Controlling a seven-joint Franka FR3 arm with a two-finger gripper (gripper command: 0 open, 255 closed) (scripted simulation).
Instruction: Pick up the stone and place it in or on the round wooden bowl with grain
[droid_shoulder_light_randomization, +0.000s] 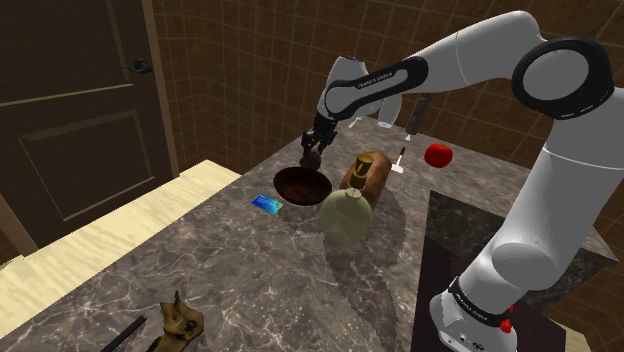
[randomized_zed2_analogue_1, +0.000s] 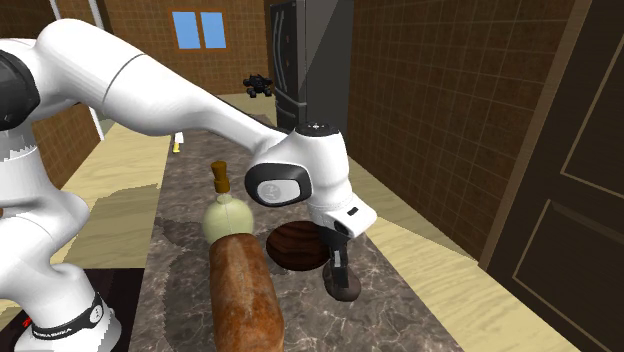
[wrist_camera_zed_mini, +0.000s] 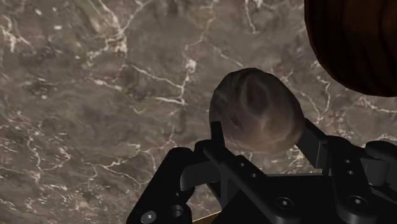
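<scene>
- Step in hand: carrying. The gripper (wrist_camera_zed_mini: 263, 133) is clamped on the stone (wrist_camera_zed_mini: 257, 108), one black finger on each flank, and the stone hangs clear of the marble counter (droid_shoulder_light_randomization: 250, 270).
- Stone position: in the shoulder view, at 12 o'clock of the dark wooden bowl (droid_shoulder_light_randomization: 300, 188), just past its far rim. In the second exterior view, at 4 o'clock of the bowl. The wrist view shows counter beneath the stone and the bowl off to one side, so I judge the stone not yet over the bowl.
- Bowl is empty.
- Next move calls for a short sideways shift until the stone is above the bowl's centre, then lowering and opening the fingers.
- Watch: loaf (droid_shoulder_light_randomization: 365, 172) at 3 o'clock of the bowl and pale flask (droid_shoulder_light_randomization: 345, 215) at 4 o'clock stand close to it.
</scene>
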